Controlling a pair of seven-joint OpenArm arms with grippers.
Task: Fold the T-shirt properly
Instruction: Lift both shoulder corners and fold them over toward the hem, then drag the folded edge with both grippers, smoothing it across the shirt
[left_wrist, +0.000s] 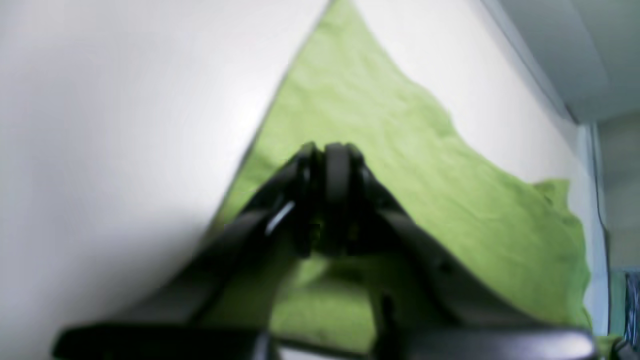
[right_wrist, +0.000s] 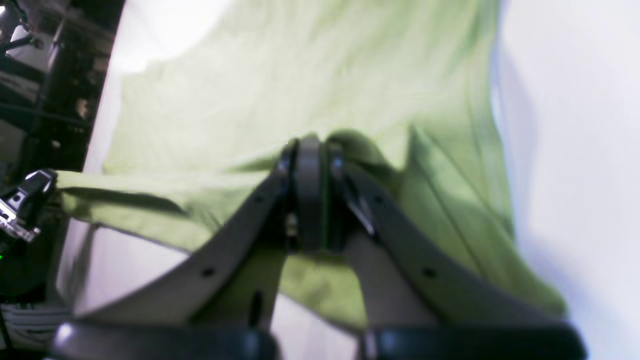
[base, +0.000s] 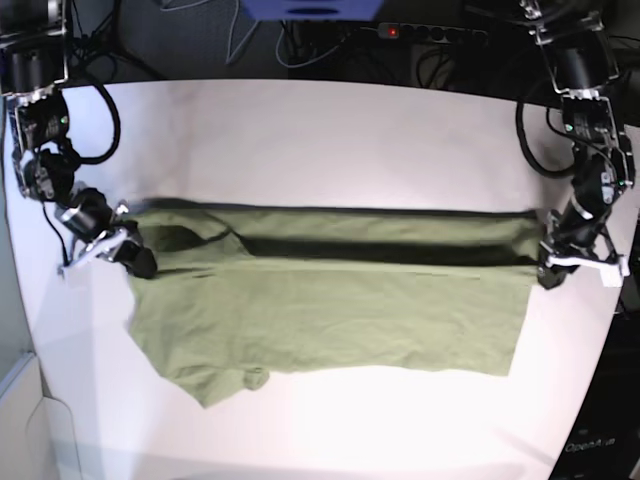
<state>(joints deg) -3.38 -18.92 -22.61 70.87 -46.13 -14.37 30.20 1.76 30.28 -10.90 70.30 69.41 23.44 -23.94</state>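
Only overhead: T-shirt (base: 330, 310) apparently half-folded

Left gripper (base: 549, 270): held low, jaws clamped on the T-shirt (base: 330, 310).
Right gripper (base: 140, 262): held low, jaws clamped on the same cloth.

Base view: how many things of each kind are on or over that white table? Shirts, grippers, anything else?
T-shirt, green: 1
Grippers, both shut on the T-shirt's edge: 2, the left gripper and the right gripper
White table: 1
Total: 4
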